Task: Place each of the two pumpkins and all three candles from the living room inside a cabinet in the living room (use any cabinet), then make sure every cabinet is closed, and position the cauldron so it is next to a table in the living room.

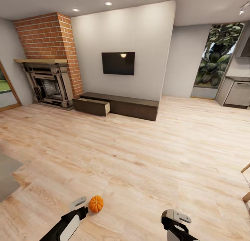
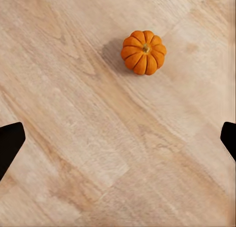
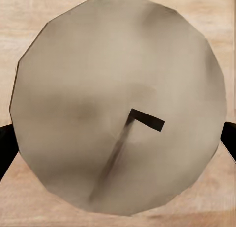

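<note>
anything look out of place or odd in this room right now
Two things. A small orange pumpkin sits alone on the bare wooden floor, just ahead of the left gripper. Across the room, the cabinet under the TV has its left drawer pulled out while the rest is shut.

Pale matt wood-grain floor point(image 1: 139, 157); smooth, ribbed orange pumpkin point(image 2: 143, 52); dark-brown wood cabinet point(image 1: 133, 107); beside it, rough red brick fireplace point(image 1: 52, 60).

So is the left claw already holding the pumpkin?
No: in the left wrist view the pumpkin sits alone on the wood floor, well clear of the left claw, whose fingertips are spread wide apart.
</note>
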